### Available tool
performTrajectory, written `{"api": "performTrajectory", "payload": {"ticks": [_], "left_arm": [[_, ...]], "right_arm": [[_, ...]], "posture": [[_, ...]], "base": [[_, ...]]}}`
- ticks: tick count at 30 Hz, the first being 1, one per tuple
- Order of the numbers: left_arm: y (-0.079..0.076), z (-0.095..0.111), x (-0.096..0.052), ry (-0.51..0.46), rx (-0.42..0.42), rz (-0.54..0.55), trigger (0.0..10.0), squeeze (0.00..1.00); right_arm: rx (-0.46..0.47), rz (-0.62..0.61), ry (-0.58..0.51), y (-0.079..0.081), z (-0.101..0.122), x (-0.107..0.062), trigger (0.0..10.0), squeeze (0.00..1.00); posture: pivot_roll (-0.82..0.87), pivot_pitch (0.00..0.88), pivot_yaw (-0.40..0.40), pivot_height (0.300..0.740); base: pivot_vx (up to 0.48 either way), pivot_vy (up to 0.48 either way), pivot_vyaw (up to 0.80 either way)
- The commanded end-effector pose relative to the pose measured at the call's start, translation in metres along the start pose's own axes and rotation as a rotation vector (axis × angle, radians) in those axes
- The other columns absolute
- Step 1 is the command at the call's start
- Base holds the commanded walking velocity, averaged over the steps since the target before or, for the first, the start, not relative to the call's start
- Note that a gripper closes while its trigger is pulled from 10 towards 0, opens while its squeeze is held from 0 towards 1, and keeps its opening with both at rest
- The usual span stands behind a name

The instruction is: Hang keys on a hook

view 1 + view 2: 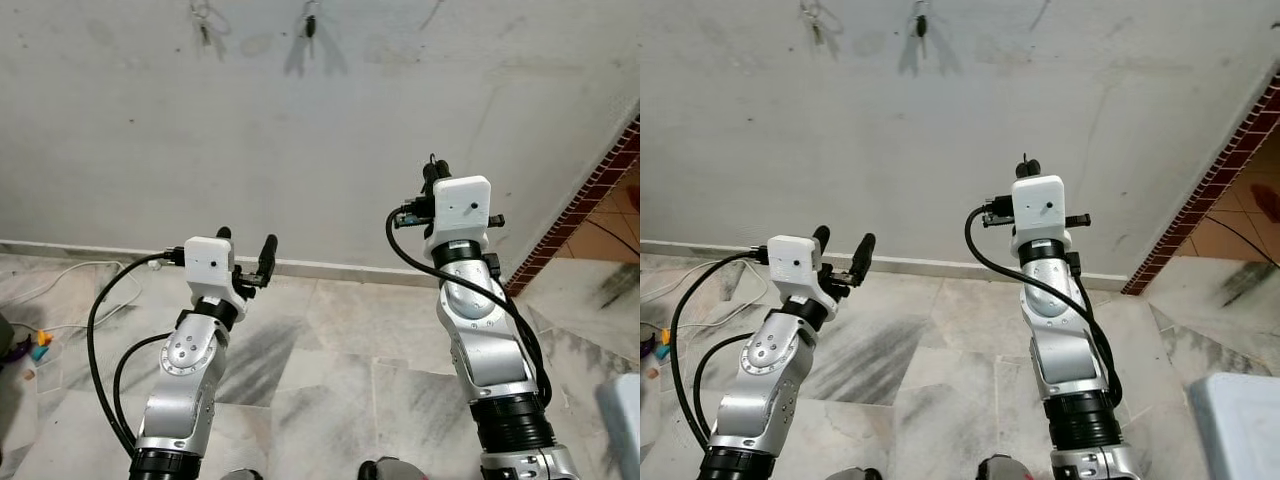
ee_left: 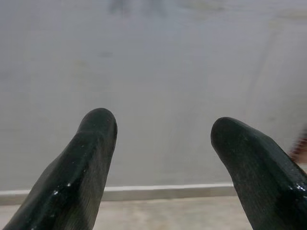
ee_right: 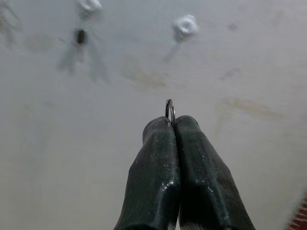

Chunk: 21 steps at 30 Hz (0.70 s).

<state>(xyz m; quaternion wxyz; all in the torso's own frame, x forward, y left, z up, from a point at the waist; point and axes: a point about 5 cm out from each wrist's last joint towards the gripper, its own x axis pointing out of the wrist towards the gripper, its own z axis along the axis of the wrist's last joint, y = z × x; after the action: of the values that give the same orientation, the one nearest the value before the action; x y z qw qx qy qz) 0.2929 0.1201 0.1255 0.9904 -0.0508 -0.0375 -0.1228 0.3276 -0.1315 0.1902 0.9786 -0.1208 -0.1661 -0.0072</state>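
Pinched between the closed fingers of the right gripper, a thin metal key ring stands up just past the fingertips; the keys themselves cannot be made out. The right arm is raised toward the grey wall, well below its upper edge, where a row of small hooks is fixed. In the right wrist view a bare white hook is seen above and slightly to one side of the ring, apart from it, while the neighbouring hook already carries a dark hanging item. The left gripper is held lower, near the skirting at the foot of the wall, its fingers spread wide with nothing between them. The step in hand is judged to be the approach to the hook. For the next move, the ring would need to be lifted higher, lined up with the bare hook, slipped over its tip, and only then released.
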Motion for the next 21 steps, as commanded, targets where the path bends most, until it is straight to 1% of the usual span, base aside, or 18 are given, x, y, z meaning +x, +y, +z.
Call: {"api": "performTrajectory", "payload": {"ticks": [1,4,5,8,11,12,13,16,21], "left_arm": [[0.005,0.0,-0.001,0.008,0.012,0.004,10.0,0.0],[0.005,0.0,-0.001,0.009,0.02,0.003,10.0,0.0],[0.005,0.0,-0.002,0.008,-0.001,0.011,10.0,0.0],[0.005,0.0,-0.002,0.007,-0.003,0.012,10.0,0.0],[0.006,0.0,-0.002,0.007,-0.005,0.016,10.0,0.0],[0.006,0.0,-0.002,0.007,-0.004,0.016,10.0,0.0],[0.007,0.0,-0.002,0.006,-0.005,0.018,10.0,0.0],[0.008,0.0,-0.002,0.005,-0.008,0.022,10.0,0.0],[0.007,0.001,-0.002,0.004,-0.009,0.023,10.0,0.0]], "right_arm": [[0.011,0.0,-0.026,0.002,0.006,0.001,10.0,0.0],[0.015,0.004,-0.023,0.003,0.006,0.0,10.0,0.0],[0.021,0.01,-0.023,0.003,0.006,0.0,10.0,0.0],[0.035,0.026,-0.024,0.005,0.006,0.0,10.0,0.0],[0.107,0.088,-0.031,0.013,0.009,0.0,10.0,0.0],[0.145,0.106,-0.036,0.015,0.011,-0.001,10.0,0.0],[0.202,0.141,-0.05,0.019,0.016,-0.001,10.0,0.0],[0.207,0.15,-0.07,0.02,0.021,0.0,10.0,0.0],[0.204,0.152,-0.066,0.019,0.019,-0.001,10.0,0.0]], "posture": [[-0.03,0.163,0.042,0.74],[-0.03,0.163,0.042,0.74],[-0.03,0.162,0.043,0.74],[-0.03,0.162,0.043,0.74],[-0.03,0.162,0.043,0.74],[-0.03,0.162,0.042,0.74],[-0.03,0.162,0.042,0.74],[-0.03,0.16,0.041,0.74],[-0.03,0.162,0.04,0.74]], "base": [[0.0,-0.48,0.0],[0.0,-0.31,0.0],[0.0,0.0,0.0],[0.0,0.0,0.0],[0.0,0.0,0.0],[0.0,0.0,0.0],[0.0,0.0,0.0],[0.0,0.0,0.0],[0.0,0.0,0.0]]}}
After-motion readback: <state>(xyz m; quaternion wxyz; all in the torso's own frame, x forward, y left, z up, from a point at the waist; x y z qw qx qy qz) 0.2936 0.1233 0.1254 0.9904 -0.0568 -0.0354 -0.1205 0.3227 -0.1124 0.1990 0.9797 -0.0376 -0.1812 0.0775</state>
